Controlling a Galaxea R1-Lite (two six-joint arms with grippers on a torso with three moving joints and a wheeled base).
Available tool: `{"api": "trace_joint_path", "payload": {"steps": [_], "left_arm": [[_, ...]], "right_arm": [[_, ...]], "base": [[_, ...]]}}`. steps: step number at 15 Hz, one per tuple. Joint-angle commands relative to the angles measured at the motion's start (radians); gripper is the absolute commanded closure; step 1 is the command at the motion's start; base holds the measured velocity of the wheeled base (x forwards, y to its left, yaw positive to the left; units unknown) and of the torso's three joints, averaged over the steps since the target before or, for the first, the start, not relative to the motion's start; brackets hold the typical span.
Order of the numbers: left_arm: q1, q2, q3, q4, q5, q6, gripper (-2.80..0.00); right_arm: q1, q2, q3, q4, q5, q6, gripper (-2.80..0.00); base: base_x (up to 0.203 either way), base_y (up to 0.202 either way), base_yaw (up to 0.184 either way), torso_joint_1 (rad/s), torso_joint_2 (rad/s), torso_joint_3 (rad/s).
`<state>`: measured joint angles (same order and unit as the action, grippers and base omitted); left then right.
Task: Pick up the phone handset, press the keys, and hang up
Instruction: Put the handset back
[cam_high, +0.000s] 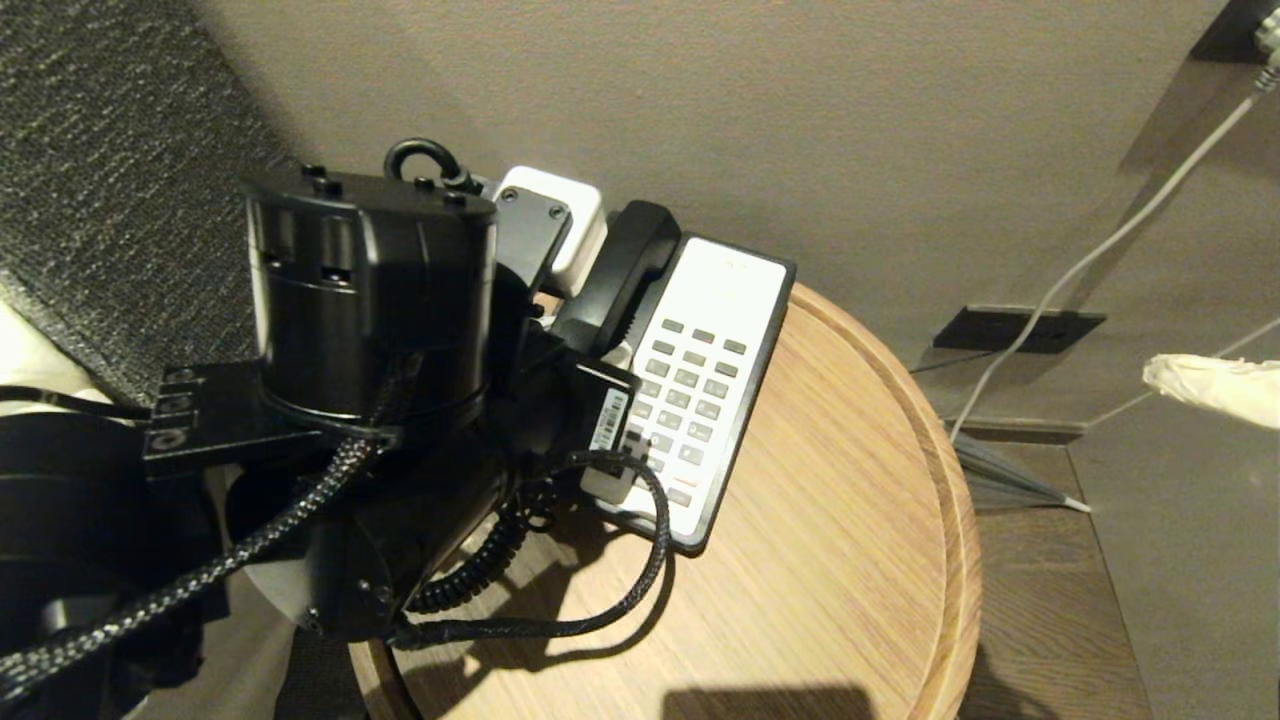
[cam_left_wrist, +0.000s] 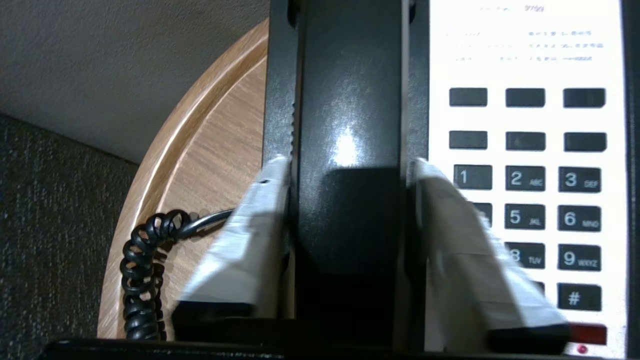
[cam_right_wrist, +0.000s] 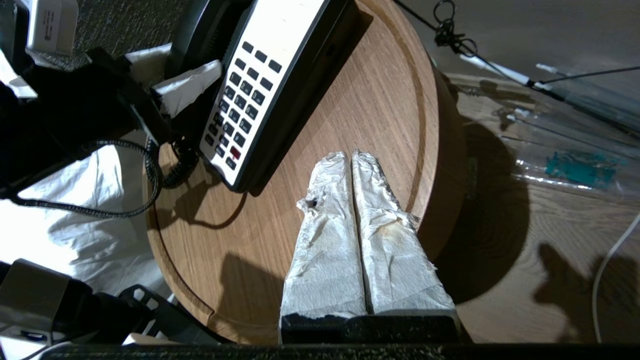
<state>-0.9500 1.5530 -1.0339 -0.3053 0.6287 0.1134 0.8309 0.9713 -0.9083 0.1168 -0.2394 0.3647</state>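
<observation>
- Where the phone base (cam_high: 715, 370) sits on the round wooden table (cam_high: 830, 560), we find the phone handset (cam_left_wrist: 350, 150) lying in its cradle beside the keypad.
- Left claw (cam_left_wrist: 350, 167) straddles the handset, fingers (cam_left_wrist: 250, 240) a little apart from its sides; we see no grip.
- Coiled cord (cam_left_wrist: 142, 270) lies on the table.
- Right claw (cam_right_wrist: 352, 157) hovers over the table, wrapped fingers pressed together, empty.

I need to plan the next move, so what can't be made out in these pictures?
- Head view: the left arm hides the phone handset's lower end and the keypad's lower left keys.
- Left wrist view: the handset's far end is cut off by the picture edge. The left gripper's fingers cover keys 4 and 7. The phone base's top print is too blurred to read.
- Right wrist view: the key labels are too small to read.
</observation>
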Motion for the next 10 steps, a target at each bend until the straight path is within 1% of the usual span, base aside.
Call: {"api": "trace_joint_path", "payload": {"steps": [1,6,10], "left_arm": [[0.000,0.000,-0.012,-0.005,0.006,0.000,-2.80],[-0.001,-0.030,-0.040,-0.004,0.009,-0.002,-2.80],[-0.001,-0.125,-0.016,-0.004,0.009,-0.008,-2.80]], "right_arm": [[0.001,0.001,0.002,0.004,-0.001,0.002,0.00],[0.001,-0.009,0.031,0.005,-0.001,0.003,0.00],[0.001,0.001,0.037,0.007,-0.003,0.002,0.00]], "base": [[0.000,0.000,0.000,0.000,0.00,0.000],[0.000,0.000,0.000,0.000,0.00,0.000],[0.000,0.000,0.000,0.000,0.00,0.000]]}}
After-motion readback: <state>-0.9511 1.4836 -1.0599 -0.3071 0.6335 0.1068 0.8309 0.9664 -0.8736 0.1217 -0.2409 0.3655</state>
